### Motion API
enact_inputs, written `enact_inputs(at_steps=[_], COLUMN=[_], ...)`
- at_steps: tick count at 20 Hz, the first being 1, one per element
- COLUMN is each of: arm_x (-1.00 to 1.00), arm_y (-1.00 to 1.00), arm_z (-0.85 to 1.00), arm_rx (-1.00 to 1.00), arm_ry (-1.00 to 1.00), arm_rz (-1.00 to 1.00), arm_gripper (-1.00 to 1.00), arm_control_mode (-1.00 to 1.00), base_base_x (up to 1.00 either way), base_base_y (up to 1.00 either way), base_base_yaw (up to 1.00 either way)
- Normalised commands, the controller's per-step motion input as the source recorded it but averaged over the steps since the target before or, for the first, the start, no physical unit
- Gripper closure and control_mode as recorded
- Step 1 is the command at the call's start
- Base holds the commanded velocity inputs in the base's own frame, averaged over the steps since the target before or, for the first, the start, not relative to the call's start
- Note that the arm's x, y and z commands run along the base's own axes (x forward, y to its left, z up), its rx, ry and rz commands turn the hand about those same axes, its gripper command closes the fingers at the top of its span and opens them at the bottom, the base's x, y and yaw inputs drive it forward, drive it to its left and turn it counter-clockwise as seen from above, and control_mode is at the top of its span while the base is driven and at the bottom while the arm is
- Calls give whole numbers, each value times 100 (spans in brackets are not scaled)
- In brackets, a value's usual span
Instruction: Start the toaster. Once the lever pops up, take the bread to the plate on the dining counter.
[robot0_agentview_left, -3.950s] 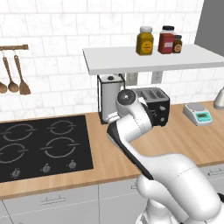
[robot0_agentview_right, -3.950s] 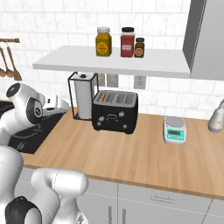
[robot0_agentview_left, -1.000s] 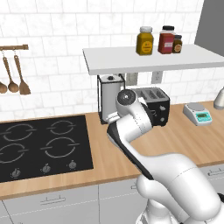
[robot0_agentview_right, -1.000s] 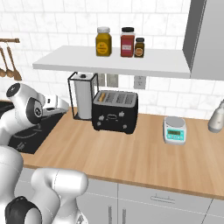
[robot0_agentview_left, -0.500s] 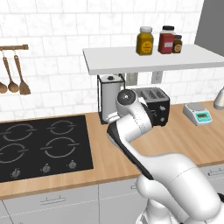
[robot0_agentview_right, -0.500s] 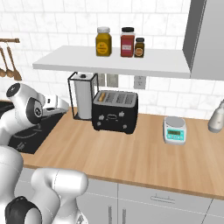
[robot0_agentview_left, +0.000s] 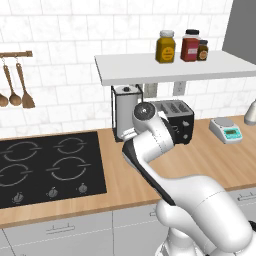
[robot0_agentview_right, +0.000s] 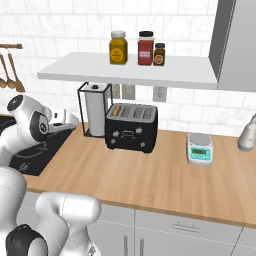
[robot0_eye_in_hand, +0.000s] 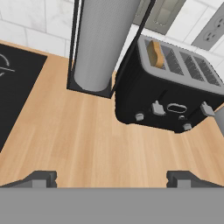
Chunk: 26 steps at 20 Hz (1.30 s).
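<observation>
The pincer (robot0_eye_in_hand: 111, 177) was held wide open and empty, near the black boxy toaster (robot0_eye_in_hand: 168, 94); a tan bread slice (robot0_eye_in_hand: 155, 54) was seen in its leftmost slot.

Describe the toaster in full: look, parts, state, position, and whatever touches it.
The toaster is a black, boxy four-slot unit with silver-rimmed slots on top and small grey levers and knobs on its front. It stands upright on the wooden wall counter, under the white shelf, right beside the paper-towel holder. A tan slice of bread pokes up from the end slot nearest the holder. The open gripper is clear of it.
</observation>
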Motion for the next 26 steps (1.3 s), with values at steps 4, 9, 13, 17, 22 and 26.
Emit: enact_inputs(at_steps=[4, 9, 13, 17, 22, 26], arm_x=[0, 0, 0, 0, 0, 0], arm_y=[0, 0, 0, 0, 0, 0], arm_z=[0, 0, 0, 0, 0, 0], arm_rx=[0, 0, 0, 0, 0, 0], arm_ry=[0, 0, 0, 0, 0, 0], arm_rz=[0, 0, 0, 0, 0, 0], arm_gripper=[-100, -100, -100, -100, -100, -100], arm_control_mode=[-100, -100, -100, -100, -100, -100], base_base_x=[0, 0, 0, 0, 0, 0], base_base_y=[0, 0, 0, 0, 0, 0], base_base_yaw=[0, 0, 0, 0, 0, 0])
